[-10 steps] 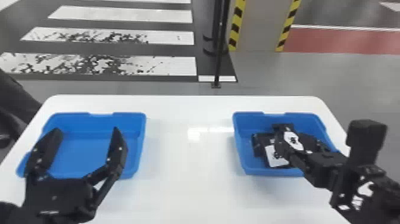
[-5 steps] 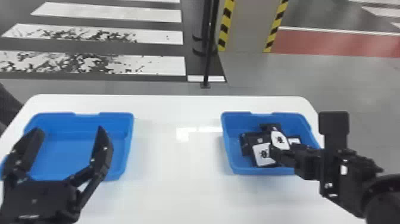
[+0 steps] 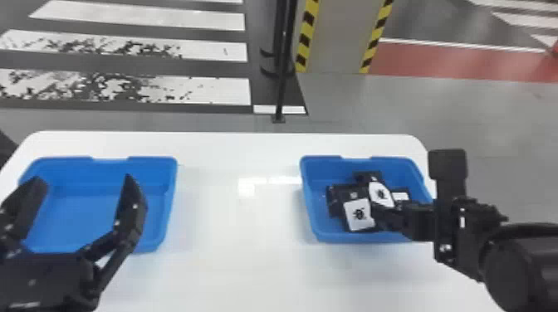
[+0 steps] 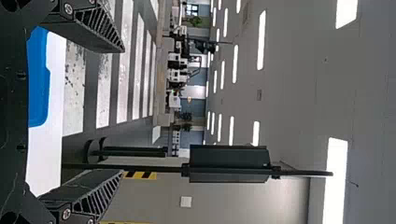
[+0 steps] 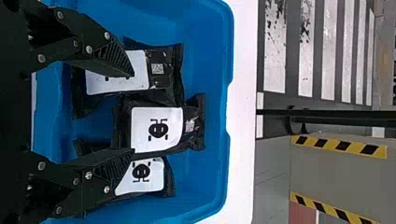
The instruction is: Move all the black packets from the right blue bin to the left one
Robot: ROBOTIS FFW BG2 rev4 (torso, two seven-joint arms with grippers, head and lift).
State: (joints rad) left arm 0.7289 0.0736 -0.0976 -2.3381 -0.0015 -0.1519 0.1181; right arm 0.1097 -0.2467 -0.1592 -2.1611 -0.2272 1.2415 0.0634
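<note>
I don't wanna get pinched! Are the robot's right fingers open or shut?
Open: the right fingers stand apart, with a black packet showing between them.

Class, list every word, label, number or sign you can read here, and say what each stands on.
No words or numbers are readable.
Black packets: white labels with a bug-like figure, no legible wording.
Small square codes on packets: too small to read.
Yellow-and-black stripes behind the table: no lettering.

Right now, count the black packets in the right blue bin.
3 visible, overlapping in the right blue bin: left packet, middle packet and right packet. More may be hidden underneath or behind the fingers.
</note>
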